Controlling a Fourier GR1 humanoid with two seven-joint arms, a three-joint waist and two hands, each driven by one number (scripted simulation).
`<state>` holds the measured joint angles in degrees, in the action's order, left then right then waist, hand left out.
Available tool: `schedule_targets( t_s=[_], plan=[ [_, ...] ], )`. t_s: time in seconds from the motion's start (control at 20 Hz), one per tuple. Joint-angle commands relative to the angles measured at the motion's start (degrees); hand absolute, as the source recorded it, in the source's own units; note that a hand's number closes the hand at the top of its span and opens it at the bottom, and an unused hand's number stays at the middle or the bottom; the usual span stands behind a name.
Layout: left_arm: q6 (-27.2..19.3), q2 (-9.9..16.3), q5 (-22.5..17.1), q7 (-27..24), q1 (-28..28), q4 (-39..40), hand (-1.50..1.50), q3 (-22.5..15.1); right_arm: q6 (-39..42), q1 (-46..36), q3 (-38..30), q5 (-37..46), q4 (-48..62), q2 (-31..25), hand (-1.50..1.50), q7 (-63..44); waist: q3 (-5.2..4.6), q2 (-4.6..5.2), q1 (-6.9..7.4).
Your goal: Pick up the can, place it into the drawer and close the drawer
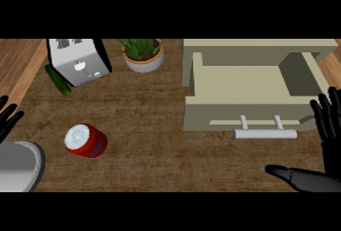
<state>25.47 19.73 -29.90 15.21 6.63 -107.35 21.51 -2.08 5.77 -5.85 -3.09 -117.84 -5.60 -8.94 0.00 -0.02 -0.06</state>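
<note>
So far nothing is picked up: the can (86, 140) lies at the lower left of the frame, untouched, red with its white top facing up. The drawer (250, 97) stands pulled open at the upper right, its handle (265, 133) pointing toward the lower edge. By my reading the task sits at its first step, the reach for the can.

At the left edge the left hand (8, 118) shows only straight, spread fingers, holding nothing, with a round grey object (19, 166) below. At the right edge the right hand (324, 131) is also open, fingers straight and apart, thumb stretched toward the frame's middle.

Next, a hand probably has to come over the can and curl round it, then carry it across the frame to the drawer. Bare counter (173, 153) lies between can and drawer, so that path looks free. Along the top, a toaster (78, 61), a cucumber (58, 80) and a potted plant (142, 54) stand well apart from the can.
</note>
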Motion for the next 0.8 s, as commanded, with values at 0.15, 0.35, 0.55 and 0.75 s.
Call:
schedule_targets(
  t_s=[0.15, 0.35, 0.55, 0.75],
  plan=[
    [0.16, -8.24, 13.72, -7.35, 2.77, 2.7, -1.5, -6.19, 2.46, 2.36, -4.66, -3.84, -3.64, -2.01, -1.5, -0.99, -0.01, -0.02, -0.19],
    [2.31, -5.95, 14.15, -9.11, 0.83, 8.29, -1.5, -4.15, 5.12, 4.89, -5.39, -5.24, -3.25, -1.46, -1.5, 2.19, 0.0, -0.03, -0.07],
    [0.54, -8.68, 20.16, -15.4, -0.59, 14.51, -1.5, -5.6, -0.01, 2.46, 0.99, 2.05, -7.53, 1.98, -1.5, -3.54, -0.03, 0.01, -0.01],
    [-0.05, -9.29, 26.0, -23.85, 0.53, 20.83, -1.5, -5.68, 4.79, 4.45, -7.6, -6.43, -9.45, -2.59, -1.5, -4.82, -0.02, -0.01, -0.23]
  ],
)
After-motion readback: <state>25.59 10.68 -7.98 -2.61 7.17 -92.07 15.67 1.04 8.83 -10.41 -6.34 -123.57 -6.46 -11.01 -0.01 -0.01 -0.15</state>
